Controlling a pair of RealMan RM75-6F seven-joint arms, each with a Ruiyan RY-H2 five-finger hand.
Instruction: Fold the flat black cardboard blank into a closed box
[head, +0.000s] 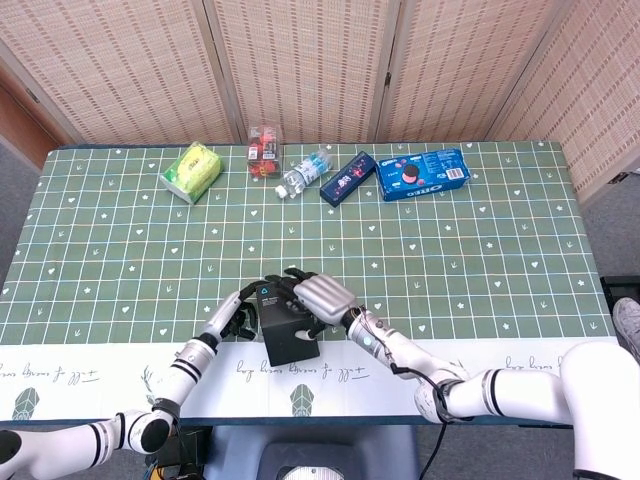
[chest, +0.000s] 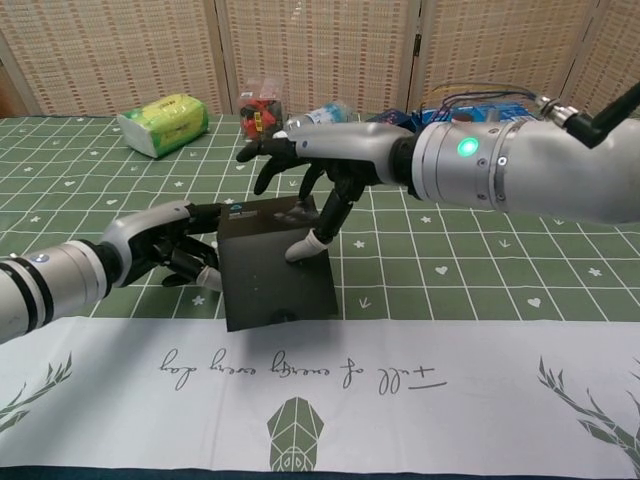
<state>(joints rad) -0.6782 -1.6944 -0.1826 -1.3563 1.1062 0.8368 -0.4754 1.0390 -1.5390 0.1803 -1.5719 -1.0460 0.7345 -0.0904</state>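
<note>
— So where does the flat black cardboard blank (chest: 272, 262) sit?

— Near the front edge of the green checked tablecloth (head: 480, 260), just behind the white printed strip (chest: 420, 375) that runs along that edge. It looks partly folded already: a dark slab with a small label at its far end, standing a little skewed to the grid.

— And the hands?

— Both are at the black blank. The right hand (chest: 320, 170) reaches over it from the right side; its fingers are spread apart, and the thumb tip rests against the blank's front face. The rest fan out above the far edge, closed on nothing.

— The left hand?

— The left hand (chest: 172, 245) lies against the blank's left side, fingers curled inward beside the edge. From the chest view they touch or nearly touch the cardboard; whether they actually grip it, I cannot tell. The head view shows the same hand (head: 240, 312) tucked just left of the blank.

— What else is on the cloth?

— Everything else is well away from the blank, in a row along the far edge of the tablecloth: a yellow-green soft packet (head: 192, 170) furthest left, then a small clear box with red contents (head: 264, 148), a clear plastic bottle lying on its side (head: 302, 173), a dark blue slim box (head: 347, 177), and a long blue biscuit packet (head: 423, 173) furthest right. Woven folding screens (head: 300, 60) stand behind the table.
</note>
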